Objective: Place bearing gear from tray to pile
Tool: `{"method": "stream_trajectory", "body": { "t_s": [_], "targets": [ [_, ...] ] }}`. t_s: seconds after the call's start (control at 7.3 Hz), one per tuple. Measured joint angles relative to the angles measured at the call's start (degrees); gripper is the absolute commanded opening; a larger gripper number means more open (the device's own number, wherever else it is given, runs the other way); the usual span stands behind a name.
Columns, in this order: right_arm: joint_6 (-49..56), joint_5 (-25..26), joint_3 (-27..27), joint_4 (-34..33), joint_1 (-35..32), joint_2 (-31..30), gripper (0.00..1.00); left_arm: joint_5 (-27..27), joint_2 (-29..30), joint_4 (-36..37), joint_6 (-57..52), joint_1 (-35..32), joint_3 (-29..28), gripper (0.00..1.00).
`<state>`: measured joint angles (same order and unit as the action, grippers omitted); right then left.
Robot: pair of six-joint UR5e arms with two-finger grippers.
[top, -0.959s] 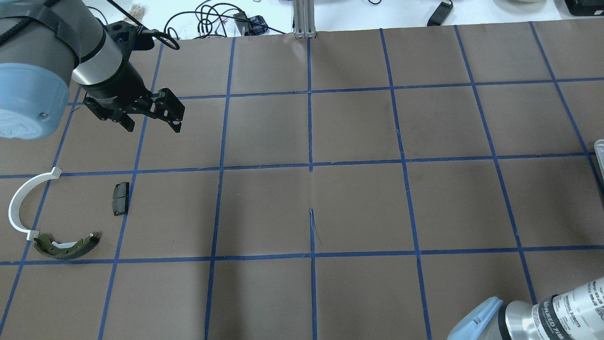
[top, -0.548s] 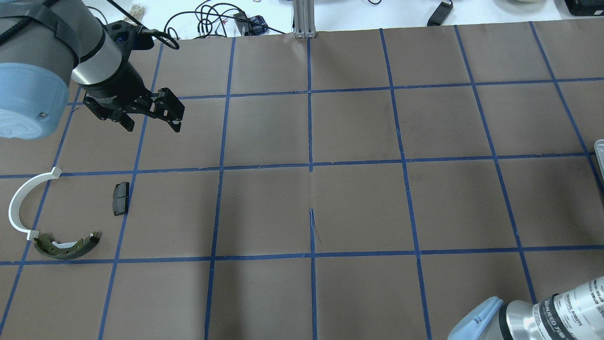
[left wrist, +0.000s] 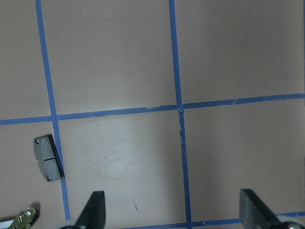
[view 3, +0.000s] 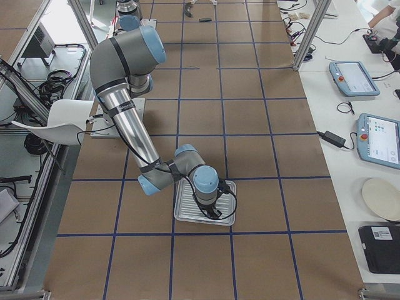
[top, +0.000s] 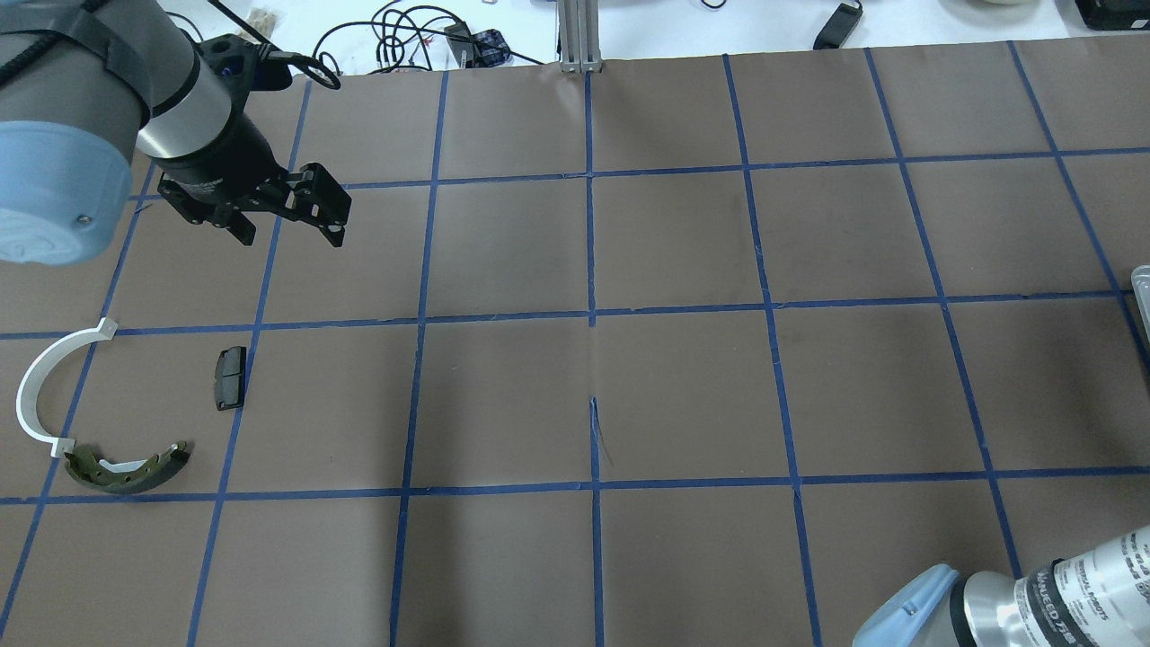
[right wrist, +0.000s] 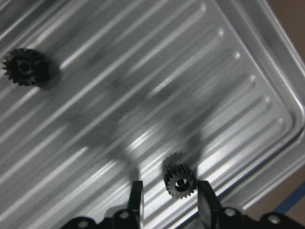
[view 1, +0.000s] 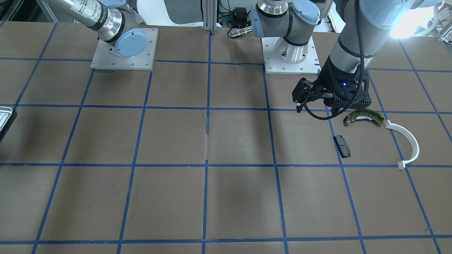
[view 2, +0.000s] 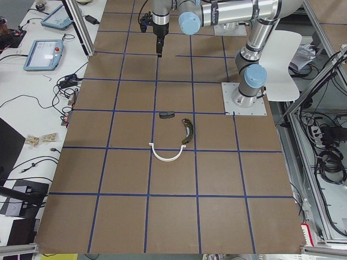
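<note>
Table [top: 683, 386] is covered in brown paper, gridded with blue tape. Ribbed silvery tray [right wrist: 157, 71] is seen under the right gripper [right wrist: 170, 200]. A small black toothed gear [right wrist: 180, 181] near the tray's rounded corner is straddled by its narrowly set fingers, not clamped. Left gripper [left wrist: 171, 195] is held wide near the pile [view 1: 367, 113]: white half-ring [top: 24, 395], curved brass shoe [top: 126, 472], flat black pad [top: 229, 378]. Second gear [right wrist: 23, 67] is seen further in.
</note>
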<state>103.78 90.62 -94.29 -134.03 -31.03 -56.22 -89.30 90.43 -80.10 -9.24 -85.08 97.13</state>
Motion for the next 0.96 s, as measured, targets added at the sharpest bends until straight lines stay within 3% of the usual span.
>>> {"method": "stream_trajectory", "body": {
  "t_s": [0.96],
  "targets": [
    [-0.43,-0.76,0.07,0.28,-0.05,-0.05,0.5,0.0,0.08,0.06,0.11,0.0,0.02,1.0]
  ]
}}
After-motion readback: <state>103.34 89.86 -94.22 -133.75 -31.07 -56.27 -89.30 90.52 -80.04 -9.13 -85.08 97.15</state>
